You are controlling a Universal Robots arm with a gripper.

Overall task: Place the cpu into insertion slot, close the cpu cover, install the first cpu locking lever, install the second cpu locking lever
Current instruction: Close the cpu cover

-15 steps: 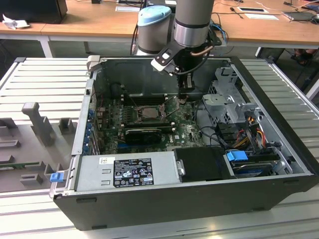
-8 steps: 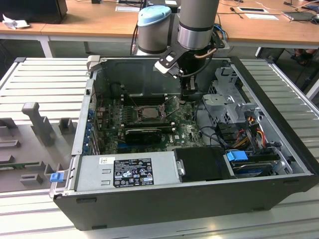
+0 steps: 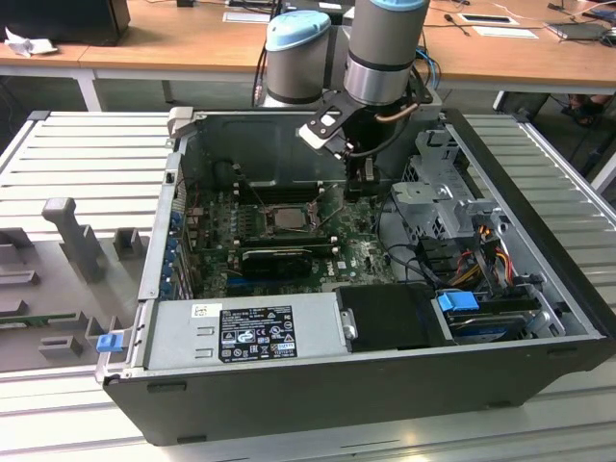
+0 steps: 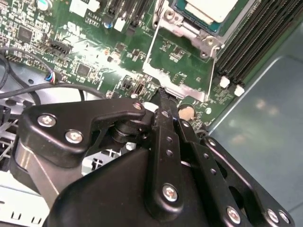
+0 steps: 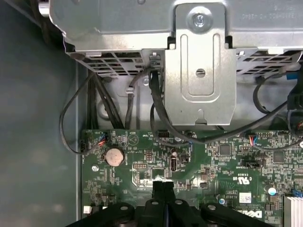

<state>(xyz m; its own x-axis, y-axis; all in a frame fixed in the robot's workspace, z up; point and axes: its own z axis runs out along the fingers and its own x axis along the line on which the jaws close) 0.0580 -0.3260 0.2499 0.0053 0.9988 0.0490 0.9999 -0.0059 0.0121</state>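
- An open black computer case (image 3: 385, 385) is laid on a ribbed grey metal table (image 3: 87, 154).
- A grey metal power supply box (image 3: 241, 332) is mounted along its near wall.
- A round silver coin battery (image 5: 114, 156) is seated on the green motherboard (image 5: 213, 161).
- Black cables (image 5: 158, 109) are draped beside a silver metal drive cage (image 5: 200, 71).
- A small blue plastic clip (image 3: 109, 341) is set just beside the case.

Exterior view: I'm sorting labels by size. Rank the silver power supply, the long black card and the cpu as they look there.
Largest: silver power supply; then long black card; smallest: cpu.
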